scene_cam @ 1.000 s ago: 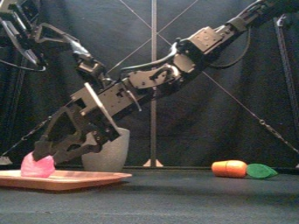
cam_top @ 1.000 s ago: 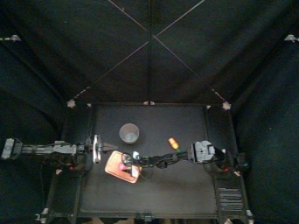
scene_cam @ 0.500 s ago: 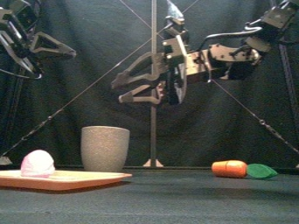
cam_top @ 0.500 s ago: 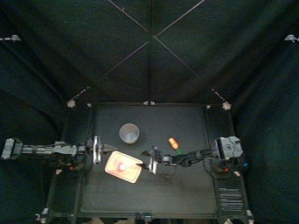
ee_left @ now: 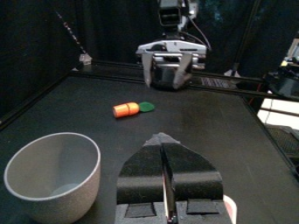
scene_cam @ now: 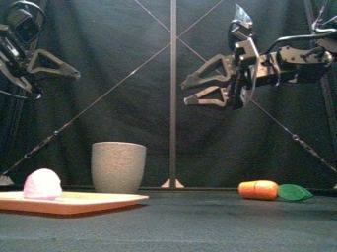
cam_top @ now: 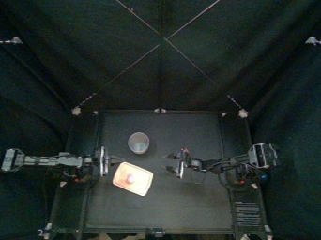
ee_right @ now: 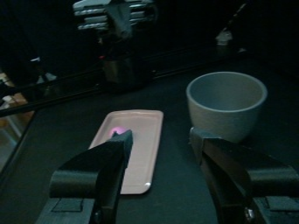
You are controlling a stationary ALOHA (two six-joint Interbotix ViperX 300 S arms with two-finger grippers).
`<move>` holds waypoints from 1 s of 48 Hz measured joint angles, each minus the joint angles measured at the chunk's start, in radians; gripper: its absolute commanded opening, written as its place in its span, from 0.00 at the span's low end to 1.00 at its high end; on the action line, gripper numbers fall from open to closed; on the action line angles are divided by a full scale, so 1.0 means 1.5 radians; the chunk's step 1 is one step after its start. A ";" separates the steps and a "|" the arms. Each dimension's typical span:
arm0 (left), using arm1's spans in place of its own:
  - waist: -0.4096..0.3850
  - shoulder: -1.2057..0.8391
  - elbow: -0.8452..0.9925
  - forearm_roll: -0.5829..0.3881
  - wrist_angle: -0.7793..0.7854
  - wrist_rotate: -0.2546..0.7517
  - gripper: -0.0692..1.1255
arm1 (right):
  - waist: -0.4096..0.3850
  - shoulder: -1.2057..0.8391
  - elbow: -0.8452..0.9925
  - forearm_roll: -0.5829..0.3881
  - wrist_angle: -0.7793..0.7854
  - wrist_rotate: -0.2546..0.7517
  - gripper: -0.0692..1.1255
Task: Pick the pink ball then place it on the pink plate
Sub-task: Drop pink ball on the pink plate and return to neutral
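The pink ball [scene_cam: 42,183] lies on the pink plate [scene_cam: 79,202] at the table's front left; the plate [cam_top: 133,178] also shows from above. In the right wrist view the ball [ee_right: 117,131] rests on the plate [ee_right: 131,149] beyond the jaws. My right gripper [scene_cam: 198,87] hangs high over the table's middle, open and holding nothing, well right of the plate [cam_top: 179,169]. My left gripper [cam_top: 98,161] rests at the left edge beside the plate, its jaws shut in the left wrist view [ee_left: 165,144].
A tall grey speckled cup [scene_cam: 118,166] stands just behind and right of the plate. An orange toy carrot [scene_cam: 258,189] with a green leaf end [scene_cam: 294,193] lies on the right half of the table.
My right gripper has drawn back from the plate to the right and risen, open, leaving the pink ball on the plate. The left arm has lowered its gripper a little.
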 measured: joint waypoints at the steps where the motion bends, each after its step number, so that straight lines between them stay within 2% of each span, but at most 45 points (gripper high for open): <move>1: 0.000 0.001 0.000 0.000 0.001 -0.001 0.20 | -0.003 -0.006 0.004 -0.001 0.000 0.000 0.81; 15: 0.000 0.001 0.000 -0.001 0.003 -0.001 0.20 | -0.026 -0.073 0.024 -0.007 0.001 -0.006 0.81; 48: 0.005 0.000 -0.027 0.001 0.002 0.000 0.19 | -0.027 -0.072 0.012 -0.029 0.001 -0.001 0.81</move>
